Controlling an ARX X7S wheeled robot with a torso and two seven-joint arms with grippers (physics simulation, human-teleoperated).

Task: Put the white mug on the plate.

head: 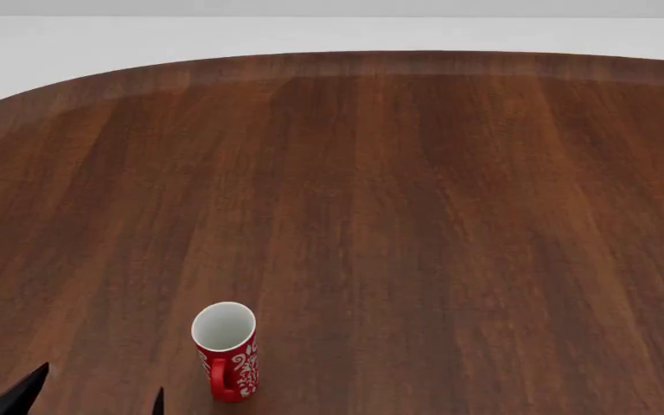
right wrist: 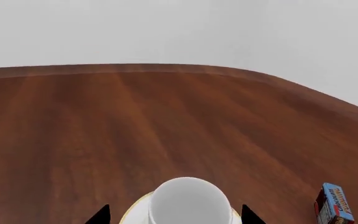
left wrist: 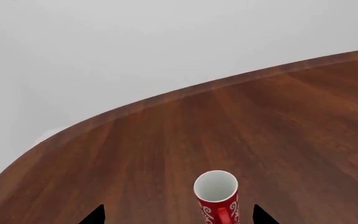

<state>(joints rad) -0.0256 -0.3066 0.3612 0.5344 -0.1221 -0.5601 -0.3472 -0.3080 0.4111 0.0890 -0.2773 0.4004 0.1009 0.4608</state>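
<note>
White mug [right wrist: 189, 201] sits on the plate [right wrist: 136, 211] – right wrist view only, seen from above, rim up; only slivers of the gold-rimmed plate show on either side of it. Can't see into the mug from this angle. Right hand [right wrist: 175, 215] is spread, black fingertips [right wrist: 99, 215] flanking mug and plate without touching either. Small blue-and-red box [right wrist: 333, 203] lies on the worktop [right wrist: 166, 121] well apart from the plate – also this view only.

Head view shows neither mug nor plate, just the red mug [head: 227, 350] – upright, white inside, empty, handle toward the camera. Left hand [head: 90, 396] is spread beside it in head view; in the left wrist view its tips straddle the red mug, no contact.
</note>
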